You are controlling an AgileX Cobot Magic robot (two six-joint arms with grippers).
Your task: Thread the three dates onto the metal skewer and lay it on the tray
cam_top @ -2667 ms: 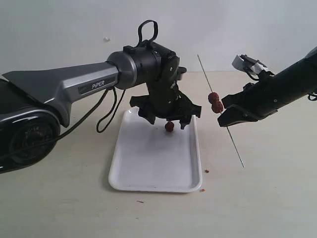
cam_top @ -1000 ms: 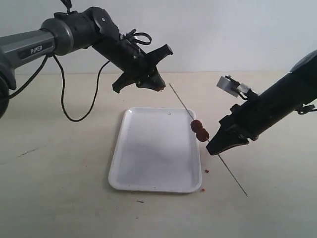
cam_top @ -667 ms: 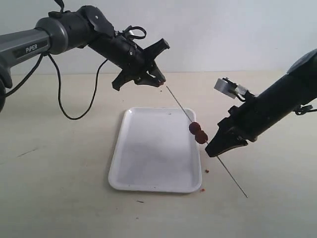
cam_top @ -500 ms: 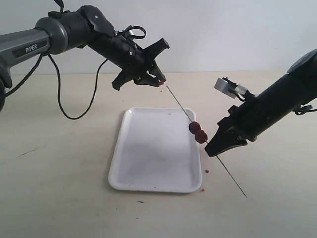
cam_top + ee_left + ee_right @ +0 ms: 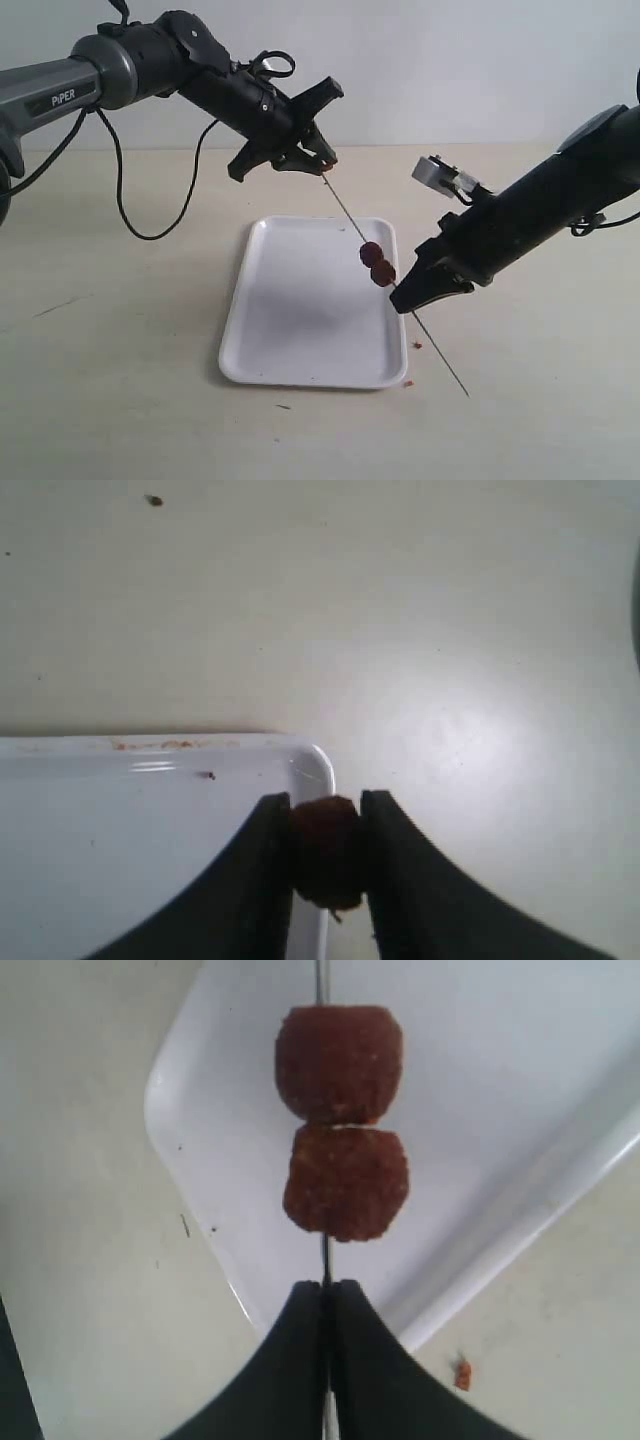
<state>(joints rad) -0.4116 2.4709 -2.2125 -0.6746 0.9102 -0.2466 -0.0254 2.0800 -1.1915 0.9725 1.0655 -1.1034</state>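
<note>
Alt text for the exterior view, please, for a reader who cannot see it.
The right gripper holds a metal skewer slanted above a white tray, two dates already threaded on it. The left gripper holds a third date at the skewer's upper tip.
</note>
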